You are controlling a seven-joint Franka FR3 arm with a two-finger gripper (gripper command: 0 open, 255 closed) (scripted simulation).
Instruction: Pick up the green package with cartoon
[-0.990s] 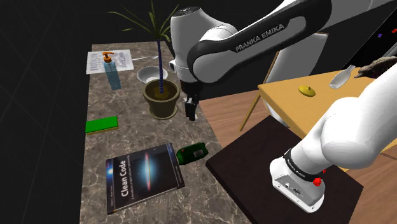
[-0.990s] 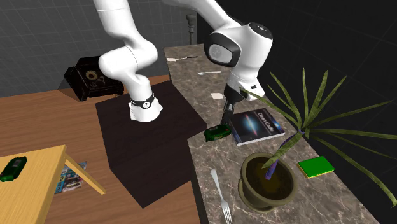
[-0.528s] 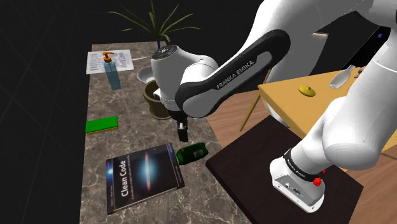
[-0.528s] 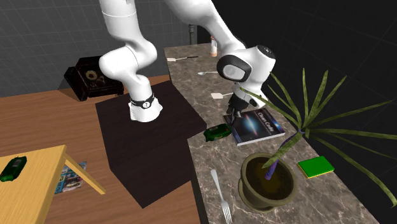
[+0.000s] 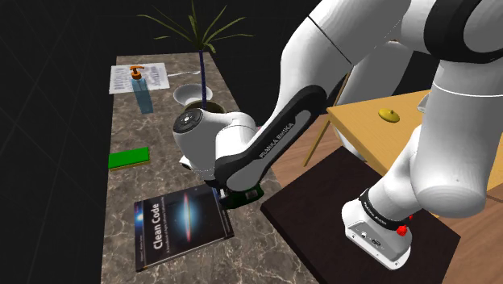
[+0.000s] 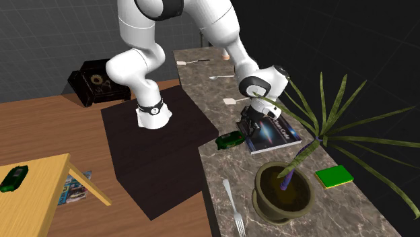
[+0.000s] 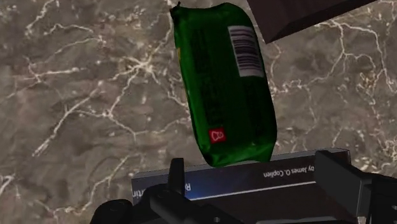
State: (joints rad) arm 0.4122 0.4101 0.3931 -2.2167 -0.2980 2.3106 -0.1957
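Note:
The green package (image 7: 226,83) lies flat on the marble counter (image 7: 83,108), showing a barcode and a small red mark. My gripper (image 7: 254,167) is open, its fingers (image 7: 176,175) standing apart over the edge of the Clean Code book (image 7: 254,181). The package lies just beyond the fingertips, untouched. From the shoulder view the lowered arm covers most of the package (image 5: 252,194), with the gripper (image 5: 228,196) at the book's (image 5: 181,222) corner. From the second exterior view the gripper (image 6: 248,128) hangs low between the package (image 6: 230,140) and the book (image 6: 272,131).
The dark stand (image 5: 363,218) borders the counter right beside the package. A potted plant (image 6: 283,192), a flat green pad (image 5: 129,158), a fork (image 6: 232,209), a soap bottle (image 5: 143,90) and a bowl (image 5: 187,94) share the counter. Another green package (image 6: 13,178) lies on a wooden table.
The arm has swung from beside the plant pot towards the book and dropped low. The gripper now hovers over the book's edge next to the green package. Nothing was grasped.

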